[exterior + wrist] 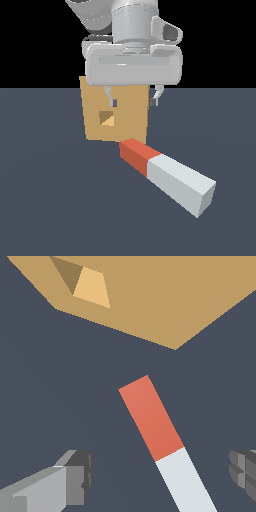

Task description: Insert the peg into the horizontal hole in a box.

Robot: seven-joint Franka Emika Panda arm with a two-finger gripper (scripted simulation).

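The peg (pixel 167 175) lies flat on the dark floor, its red end (pixel 134 154) toward the box and its pale grey-white part (pixel 182 185) toward the camera. The tan box (pixel 127 117) stands behind it, with the square hole (pixel 106 118) in its face. My gripper (pixel 134 98) hangs open and empty above the floor in front of the box, higher than the peg. In the wrist view the peg (pixel 165 441) lies between the two fingertips (pixel 77 476), apart from both, and the box (pixel 165 301) and hole (pixel 87 286) show beyond it.
The floor (pixel 50 200) is a plain dark blue-grey surface with nothing else on it. The background above it is black.
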